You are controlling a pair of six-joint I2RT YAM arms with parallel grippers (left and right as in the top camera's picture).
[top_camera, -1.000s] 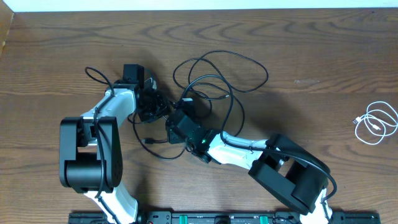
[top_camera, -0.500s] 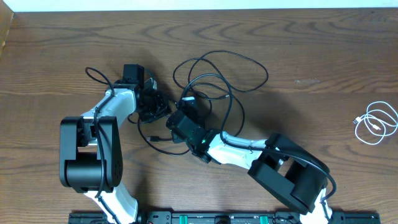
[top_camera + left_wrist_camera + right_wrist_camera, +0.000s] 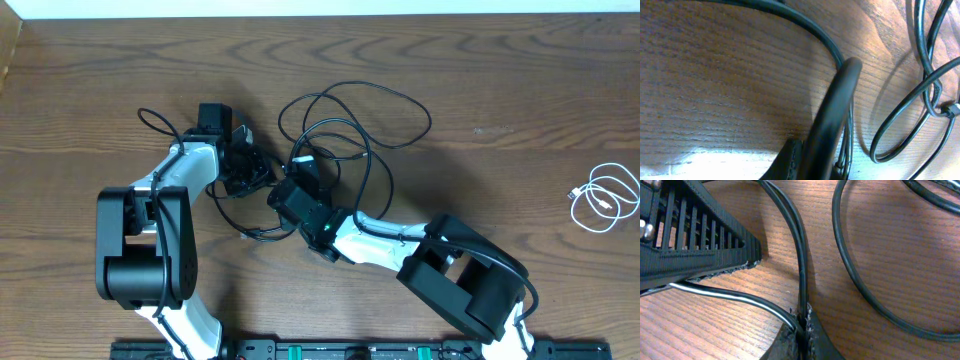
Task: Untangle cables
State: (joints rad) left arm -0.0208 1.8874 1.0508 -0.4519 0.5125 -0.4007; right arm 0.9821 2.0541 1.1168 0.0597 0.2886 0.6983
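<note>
Barely started: white cable [image 3: 605,198] apart, black cables [image 3: 352,128] tangled on the desk [image 3: 500,80], left tool [image 3: 250,172] and right tool [image 3: 274,200] clamped on strands.

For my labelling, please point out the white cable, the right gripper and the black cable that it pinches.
white cable [image 3: 603,200], overhead view, its coil.
right gripper [image 3: 802,326], right wrist view, between fingertips.
black cable [image 3: 801,260], right wrist view, above the pinch.

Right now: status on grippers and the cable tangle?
Left gripper shut on black cable. Right gripper shut on black cable pair. Tangle knotted between them, not freed. White cable apart, far right.
</note>
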